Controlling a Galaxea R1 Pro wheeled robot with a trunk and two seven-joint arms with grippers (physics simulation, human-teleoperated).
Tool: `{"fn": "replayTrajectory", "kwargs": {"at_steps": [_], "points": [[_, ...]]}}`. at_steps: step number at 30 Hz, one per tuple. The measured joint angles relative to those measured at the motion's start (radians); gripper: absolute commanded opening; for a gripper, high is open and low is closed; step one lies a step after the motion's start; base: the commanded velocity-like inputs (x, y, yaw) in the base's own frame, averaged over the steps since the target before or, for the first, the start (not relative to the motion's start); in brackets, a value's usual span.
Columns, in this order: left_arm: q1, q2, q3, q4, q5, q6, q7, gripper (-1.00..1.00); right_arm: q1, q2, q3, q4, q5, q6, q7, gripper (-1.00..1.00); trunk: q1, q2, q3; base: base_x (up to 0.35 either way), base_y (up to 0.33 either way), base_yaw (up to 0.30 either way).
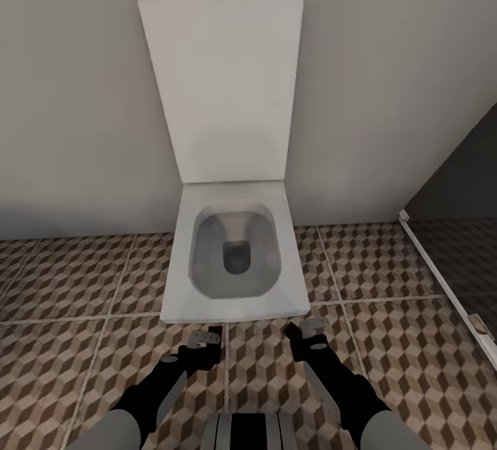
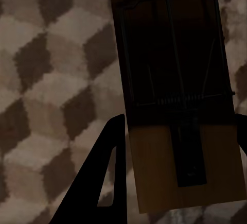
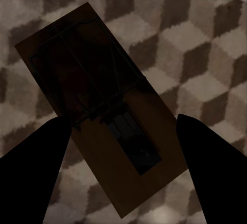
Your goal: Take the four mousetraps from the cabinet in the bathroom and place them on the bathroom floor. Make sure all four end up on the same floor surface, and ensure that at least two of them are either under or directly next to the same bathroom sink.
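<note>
Holding 1 mousetrap lengthwise between each end effector's fingers, above cube-patterned floor

There was one white square-edged ceramic toilet with one raised white lid. Two flat tan wooden mousetraps with dark wire showed, one in the left wrist view and one in the right wrist view. Two black robot grippers showed in the head view, left and right.
</note>
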Motion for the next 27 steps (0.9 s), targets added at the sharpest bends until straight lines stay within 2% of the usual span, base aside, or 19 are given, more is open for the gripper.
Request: {"fn": "replayTrajectory", "kwargs": {"at_steps": [1, 2, 27], "points": [[0.0, 0.0, 0.0, 0.0, 0.0, 0.0, 0.0, -1.0, 0.0, 0.0, 0.0, 0.0, 0.0, 0.0, 0.0, -1.0, 0.0, 0.0, 0.0, 0.0, 0.0, 0.0], [0.0, 0.0, 0.0, 0.0, 0.0, 0.0, 0.0, 1.0, 0.0, 0.0, 0.0, 0.0, 0.0, 0.0, 0.0, -1.0, 0.0, 0.0, 0.0, 0.0, 0.0, 0.0], [0.0, 0.0, 0.0, -0.002, -0.001, 0.0, 0.001, 1.0, 0.0, 0.0, 0.0, -0.005, -0.002, -0.003, 0.003, -1.0, 0.0, 0.0, 0.0, 0.0, 0.0, 0.0]]}}
